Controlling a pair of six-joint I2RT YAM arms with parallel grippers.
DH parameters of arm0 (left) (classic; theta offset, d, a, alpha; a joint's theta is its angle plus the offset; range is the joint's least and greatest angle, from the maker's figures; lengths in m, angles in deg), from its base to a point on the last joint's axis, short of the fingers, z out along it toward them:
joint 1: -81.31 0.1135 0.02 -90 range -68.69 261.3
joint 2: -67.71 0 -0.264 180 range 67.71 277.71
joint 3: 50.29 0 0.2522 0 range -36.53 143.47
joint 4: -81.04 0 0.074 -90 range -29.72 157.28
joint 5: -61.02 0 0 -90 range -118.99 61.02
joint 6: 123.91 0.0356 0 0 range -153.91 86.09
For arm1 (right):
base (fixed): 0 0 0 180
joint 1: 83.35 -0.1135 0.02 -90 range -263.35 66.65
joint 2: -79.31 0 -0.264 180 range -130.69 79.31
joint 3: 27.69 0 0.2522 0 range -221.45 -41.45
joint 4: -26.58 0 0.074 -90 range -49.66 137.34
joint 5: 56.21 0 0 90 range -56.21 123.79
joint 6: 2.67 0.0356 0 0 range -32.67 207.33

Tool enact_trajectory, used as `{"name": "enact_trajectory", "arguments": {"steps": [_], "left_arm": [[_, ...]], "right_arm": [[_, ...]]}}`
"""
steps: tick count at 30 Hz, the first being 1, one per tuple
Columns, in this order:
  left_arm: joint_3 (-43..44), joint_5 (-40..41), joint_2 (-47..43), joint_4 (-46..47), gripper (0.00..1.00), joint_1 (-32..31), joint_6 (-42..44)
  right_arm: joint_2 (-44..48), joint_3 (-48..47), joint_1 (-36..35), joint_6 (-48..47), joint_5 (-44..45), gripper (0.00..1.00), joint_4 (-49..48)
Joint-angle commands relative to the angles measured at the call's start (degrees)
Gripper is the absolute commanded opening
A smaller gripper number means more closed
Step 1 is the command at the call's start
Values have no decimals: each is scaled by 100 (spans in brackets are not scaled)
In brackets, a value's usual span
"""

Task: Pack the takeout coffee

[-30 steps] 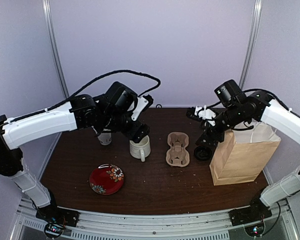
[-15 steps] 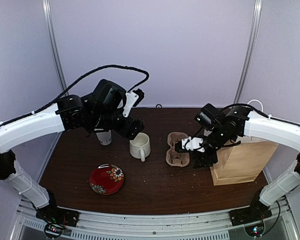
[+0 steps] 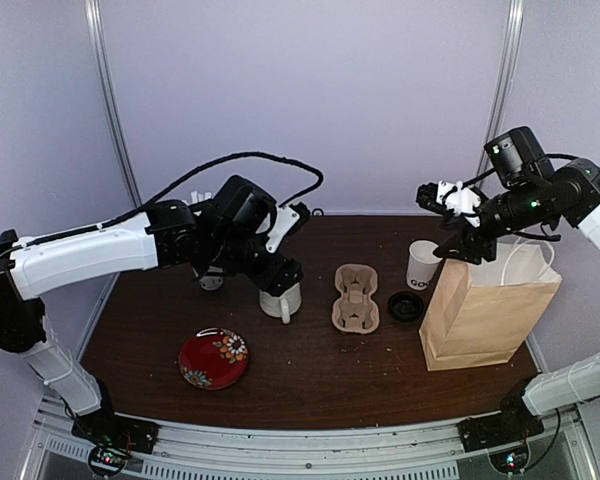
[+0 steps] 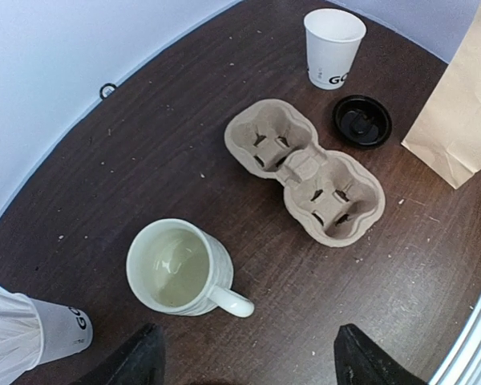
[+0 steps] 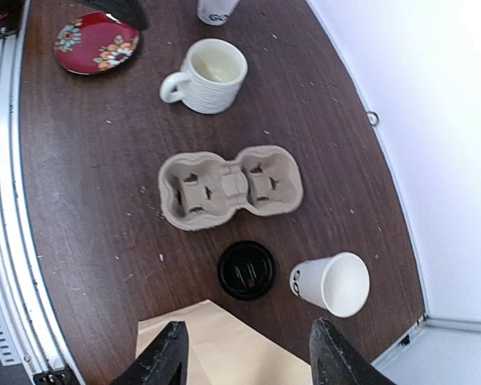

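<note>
Below and ahead of the right gripper (image 5: 247, 341), whose jaws are standing apart and empty, the paper cup (image 5: 331, 284) and black lid (image 5: 246, 270) are sitting separately beside the bag (image 3: 480, 310); an off-centre descent is likely risking toppling the light cup.

Soft, even light; faint shadows on the dark tabletop (image 3: 310, 370); wall (image 5: 433, 80) washes out; wrist views curve at their edges.

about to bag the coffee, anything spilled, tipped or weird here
Nothing spilled or tipped. The white paper cup stands upright but uncovered; its black lid lies on the table beside it. Pale specks dot the tabletop.
</note>
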Motion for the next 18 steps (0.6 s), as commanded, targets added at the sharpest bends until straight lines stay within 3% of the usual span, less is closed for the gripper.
{"name": "enact_trajectory", "arguments": {"steps": [1,5,10,18], "left_arm": [[190,-556,170,300,75,-6,138],[186,-639,238,338,74,-6,105],[7,-427,31,346,73,0,-44],[-544,84,-570,382,74,-3,-243]], "right_arm": [[-110,-2,557,153,122,52,-15],[-604,-286,497,693,-332,50,-258],[-1615,-834,-200,978,1196,48,-380],[-3198,-1796,-270,1656,2521,42,-363]]}}
